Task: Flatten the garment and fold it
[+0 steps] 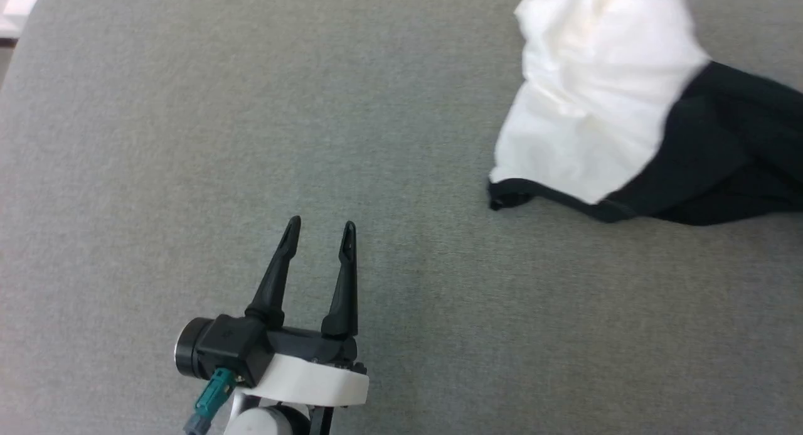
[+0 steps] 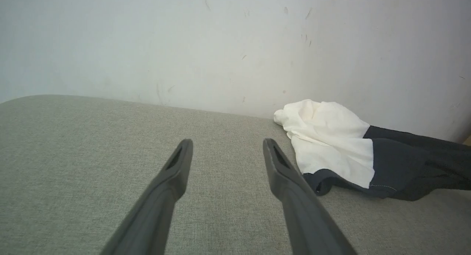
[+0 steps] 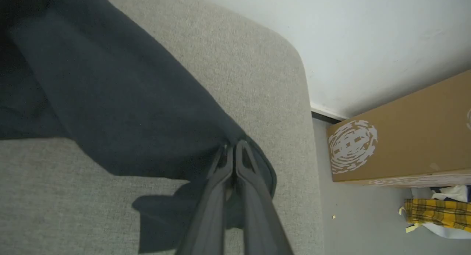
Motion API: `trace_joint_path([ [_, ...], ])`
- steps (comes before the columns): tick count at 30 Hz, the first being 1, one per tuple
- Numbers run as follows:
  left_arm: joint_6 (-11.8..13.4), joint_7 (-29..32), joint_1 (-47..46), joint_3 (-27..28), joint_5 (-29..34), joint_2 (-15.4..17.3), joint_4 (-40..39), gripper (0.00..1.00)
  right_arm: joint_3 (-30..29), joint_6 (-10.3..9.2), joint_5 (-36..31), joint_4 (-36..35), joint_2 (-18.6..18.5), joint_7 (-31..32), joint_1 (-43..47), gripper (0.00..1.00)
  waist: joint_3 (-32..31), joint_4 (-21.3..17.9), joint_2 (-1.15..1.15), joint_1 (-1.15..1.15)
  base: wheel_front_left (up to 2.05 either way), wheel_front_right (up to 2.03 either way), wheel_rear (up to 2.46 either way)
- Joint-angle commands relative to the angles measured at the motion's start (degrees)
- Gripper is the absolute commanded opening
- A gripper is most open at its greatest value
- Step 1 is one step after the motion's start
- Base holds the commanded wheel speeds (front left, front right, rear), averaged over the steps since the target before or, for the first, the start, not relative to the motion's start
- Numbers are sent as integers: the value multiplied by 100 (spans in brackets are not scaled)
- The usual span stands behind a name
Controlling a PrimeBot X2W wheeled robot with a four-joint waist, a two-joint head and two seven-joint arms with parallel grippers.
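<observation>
Left gripper [image 1: 321, 225] released, both fingers spread wide, nothing between them, hovering over bare grey fabric of the desk [image 1: 188, 140]. In its own wrist view the left gripper [image 2: 227, 144] points toward a pale scuffed wall [image 2: 220, 45].

The garment [image 1: 596, 96] lies ahead and to the right of the left gripper, well apart from it, not touching. It is bunched up: a white body part nearer the gripper, a black sleeve trailing off further right, and black trim along the lower white edge. In the left wrist view the garment [image 2: 331, 137] sits just right of the right-hand finger and beyond the tips, close to the wall (the heap is crumpled, no chest print visible).

Right gripper [image 3: 233, 146] is clenched, fingers pressed together, grasping the black cloth of the garment [image 3: 110, 100] at its edge. The black fabric runs up and left from the fingertips across the desk [image 3: 257, 63] and casts a shadow on the grey cover below and left of the fingers. The grip is near the desk's rounded corner.

Right of that gripper, off the desk: a grey floor [image 3: 349, 218], a brown cardboard box [image 3: 404, 137] with a white round print, and below it a yellow plaid cloth [image 3: 434, 212].
</observation>
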Motion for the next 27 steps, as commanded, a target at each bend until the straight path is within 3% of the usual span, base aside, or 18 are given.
trace_joint_path([
  [1, -8, -27, 63, 11, -10, -11, 6, 100, -68, -13, -38, 86, 69, 20, 140, 0, 91, 98, 0, 0, 0, 0, 0],
  [6, -1, -27, 96, 8, 4, -8, -3, 100, -599, -13, -348, 708, 217, -8, 785, 0, 229, 215, 0, 0, 0, 0, 0],
  [10, -4, -27, 69, 21, 17, 5, 0, 100, -695, -13, -470, 1094, 412, -187, 924, 0, 264, 233, 0, 0, 0, 0, 0],
  [11, 2, -27, 66, 26, 22, 8, -2, 100, -711, -13, -494, 1114, 460, -275, 883, 22, 265, 221, 0, 0, 0, 0, 0],
  [12, 6, -27, 65, 29, 26, 13, -4, 100, -716, -13, -528, 1114, 512, -384, 815, 51, 260, 201, 0, 0, 0, 0, 0],
  [13, 6, -27, 65, 26, 31, 20, -2, 100, -709, -13, -560, 1097, 569, -499, 731, 100, 247, 180, 0, 0, 0, 0, 0],
  [19, -8, -27, 68, 4, 42, 53, -8, 100, -715, -13, -522, 426, 1112, -1314, 184, 100, 43, 51, 0, 0, 0, 0, 0],
  [27, -75, -27, 160, -49, 45, 44, -110, 100, -668, -13, -765, -1307, 2772, -2124, 554, 100, -281, -60, 0, 0, 0, 0, 0],
])
